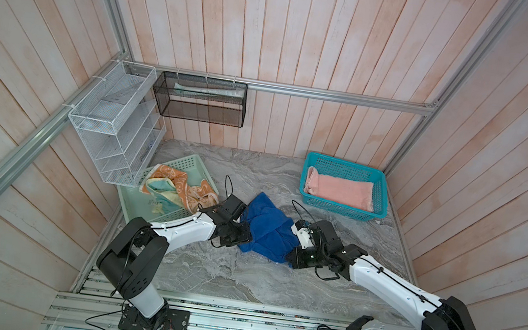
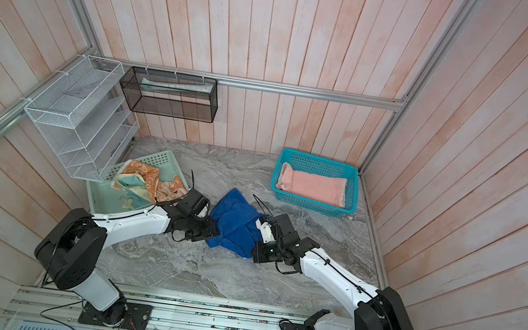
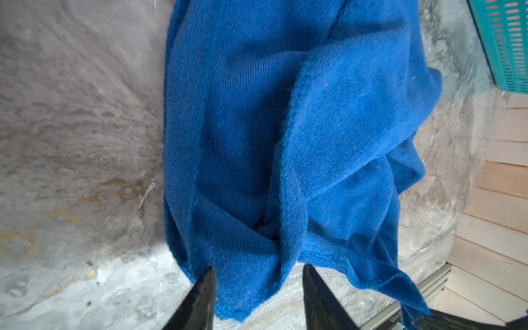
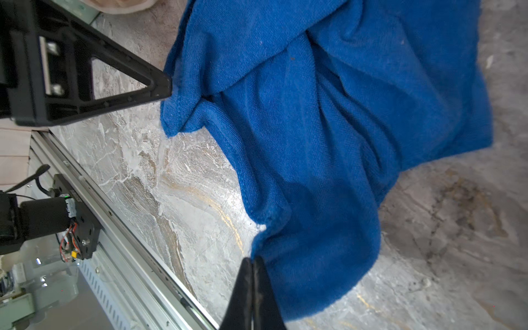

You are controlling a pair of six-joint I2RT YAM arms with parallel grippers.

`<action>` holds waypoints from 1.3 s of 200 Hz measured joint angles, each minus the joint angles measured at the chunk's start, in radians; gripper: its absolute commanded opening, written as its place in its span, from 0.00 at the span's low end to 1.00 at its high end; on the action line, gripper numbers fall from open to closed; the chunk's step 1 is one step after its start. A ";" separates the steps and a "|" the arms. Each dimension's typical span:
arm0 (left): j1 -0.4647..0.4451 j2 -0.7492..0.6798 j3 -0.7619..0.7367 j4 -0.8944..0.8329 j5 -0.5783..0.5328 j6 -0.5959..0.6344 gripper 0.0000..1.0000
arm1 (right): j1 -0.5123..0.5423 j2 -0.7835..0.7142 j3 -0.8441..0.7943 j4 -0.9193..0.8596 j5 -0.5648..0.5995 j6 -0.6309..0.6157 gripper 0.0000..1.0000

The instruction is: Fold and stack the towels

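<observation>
Far left, on the wall: a white wire rack is hanging with tiered shelves; you cannot tell what, if anything, is sitting in it.

Next along, on the back wall: a black mesh basket is holding one pale, long item, too small to name.

On the marble table, left side: a mint-green basket is carrying two crumpled towels. The orange-and-cream towel is spilling over the basket's rim, and the pale yellow towel is lying against it.

Centre: your left gripper is standing with its jaws apart, and a fold of the blue towel is lying between the fingers, unpinched. The blue towel is sitting bunched on the table between the two grippers.

Your right gripper is pressing its jaws together on an edge of the blue towel, and the cloth is drawing into a point at the tips.

Right rear: a teal basket is holding one folded pink towel, lying flat.

Counts: you are seeing four towels in all, two in the mint-green basket, one on the table, one in the teal basket. Two plastic baskets. Two wall holders. Two grippers.
</observation>
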 measured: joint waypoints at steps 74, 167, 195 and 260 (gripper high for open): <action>-0.055 0.092 0.171 -0.078 -0.072 0.085 0.53 | 0.000 0.013 -0.015 0.000 -0.003 0.002 0.00; 0.040 0.246 0.472 -0.199 -0.122 0.317 0.00 | 0.000 -0.078 -0.055 -0.042 0.028 0.008 0.00; 0.145 0.276 0.664 -0.264 -0.122 0.425 0.31 | 0.000 -0.082 -0.069 -0.051 0.032 0.016 0.00; 0.211 0.316 0.664 -0.301 -0.225 0.429 0.58 | 0.000 -0.088 -0.076 -0.048 0.043 0.036 0.00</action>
